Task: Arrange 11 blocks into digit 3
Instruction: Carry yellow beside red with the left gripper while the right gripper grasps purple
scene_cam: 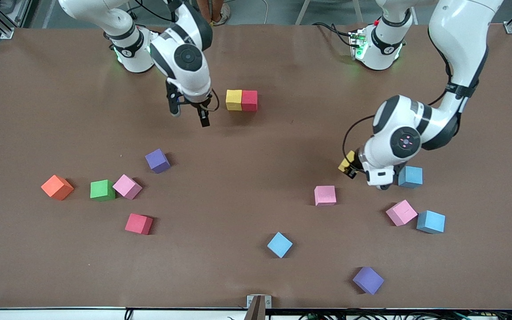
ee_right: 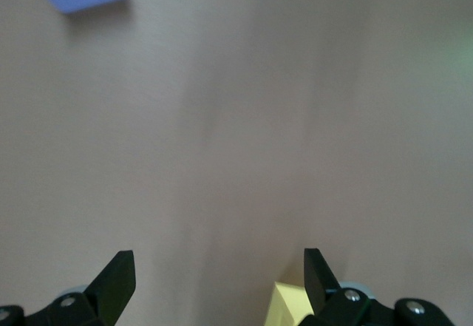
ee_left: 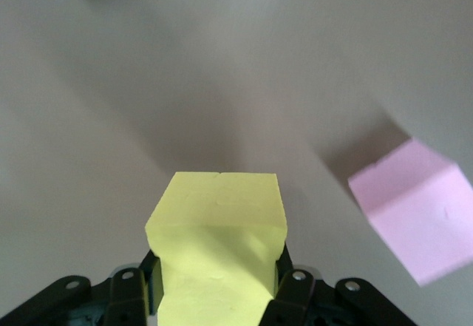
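Nearest the front camera: a purple block [scene_cam: 368,280], then a light blue block [scene_cam: 279,244], both loose on the table [scene_cam: 256,58].

Progress: early. Only a yellow block [scene_cam: 234,99] and a red block [scene_cam: 249,100] placed, touching side by side, just beside the right gripper [scene_cam: 189,114]; right jaws spread wide, empty, moving over bare table.

Left gripper [scene_cam: 353,168]: jaws closed on a second yellow block [ee_left: 218,245], held between the fingertips [ee_left: 295,285]. Nine positions of the digit 3 unfilled.

Loose near the left jaws: light blue blocks [scene_cam: 410,176] and [scene_cam: 430,222], pink blocks [scene_cam: 325,195] and [scene_cam: 401,212]. Well apart from both jaws, toward the right arm's end: purple [scene_cam: 157,160], pink [scene_cam: 127,186], green [scene_cam: 102,190], red [scene_cam: 138,223], plus an orange cube [scene_cam: 57,187], not needed.

Obstruction: none visible between the held block and the placed pair.
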Motion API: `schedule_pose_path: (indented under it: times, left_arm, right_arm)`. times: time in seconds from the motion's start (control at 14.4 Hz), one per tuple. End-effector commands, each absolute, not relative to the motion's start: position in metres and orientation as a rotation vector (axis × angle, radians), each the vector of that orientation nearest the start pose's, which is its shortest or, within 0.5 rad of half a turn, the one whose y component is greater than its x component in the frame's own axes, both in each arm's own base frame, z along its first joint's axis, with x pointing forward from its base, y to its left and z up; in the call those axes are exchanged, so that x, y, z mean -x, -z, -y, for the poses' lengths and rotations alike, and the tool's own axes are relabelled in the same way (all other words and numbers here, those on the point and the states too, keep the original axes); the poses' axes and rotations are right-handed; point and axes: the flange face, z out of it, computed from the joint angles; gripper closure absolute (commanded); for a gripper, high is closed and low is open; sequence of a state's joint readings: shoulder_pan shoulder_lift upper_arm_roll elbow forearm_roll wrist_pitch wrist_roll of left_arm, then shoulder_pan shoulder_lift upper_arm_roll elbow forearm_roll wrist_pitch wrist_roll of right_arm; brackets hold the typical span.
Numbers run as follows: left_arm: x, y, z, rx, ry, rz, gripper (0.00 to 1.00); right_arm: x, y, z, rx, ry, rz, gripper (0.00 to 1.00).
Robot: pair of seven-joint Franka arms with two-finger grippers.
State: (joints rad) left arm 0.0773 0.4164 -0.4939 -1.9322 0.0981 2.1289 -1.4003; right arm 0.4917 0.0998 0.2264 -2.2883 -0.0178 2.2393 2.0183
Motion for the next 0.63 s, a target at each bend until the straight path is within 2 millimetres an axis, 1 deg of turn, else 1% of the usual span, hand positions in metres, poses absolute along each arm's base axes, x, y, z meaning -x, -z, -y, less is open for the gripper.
schedule_pose_path:
  times: [0.0, 0.07, 0.14, 0.21, 0.28, 0.42, 0.49, 0.56]
  left_arm:
    - [-0.530, -0.291, 0.272, 2.594, -0.306, 1.574, 0.86]
    - [-0.521, -0.289, 0.286, 2.554, -0.319, 1.619, 0.86]
    - [-0.509, -0.288, 0.305, 2.521, -0.336, 1.656, 0.86]
    - [-0.498, -0.285, 0.322, 2.470, -0.350, 1.705, 0.86]
    - [-0.485, -0.276, 0.339, 2.399, -0.362, 1.764, 0.86]
    - [-0.456, -0.260, 0.373, 2.331, -0.361, 1.820, 0.86]
    - [-0.443, -0.254, 0.382, 2.317, -0.354, 1.842, 0.86]
    - [-0.434, -0.250, 0.386, 2.292, -0.344, 1.871, 0.86]
  right_arm:
    - [-0.433, -0.303, -0.291, 2.729, -0.086, -1.809, 0.00]
    - [-0.451, -0.303, -0.280, 2.751, -0.100, -1.753, 0.00]
    - [-0.466, -0.300, -0.269, 2.762, -0.121, -1.737, 0.00]
    - [-0.483, -0.302, -0.256, 2.761, -0.133, -1.730, 0.00]
    - [-0.502, -0.304, -0.245, 2.755, -0.146, -1.723, 0.00]
    - [-0.531, -0.303, -0.223, 2.750, -0.160, -1.693, 0.00]
    - [-0.539, -0.305, -0.212, 2.760, -0.160, -1.659, 0.00]
    - [-0.545, -0.305, -0.201, 2.773, -0.161, -1.625, 0.00]
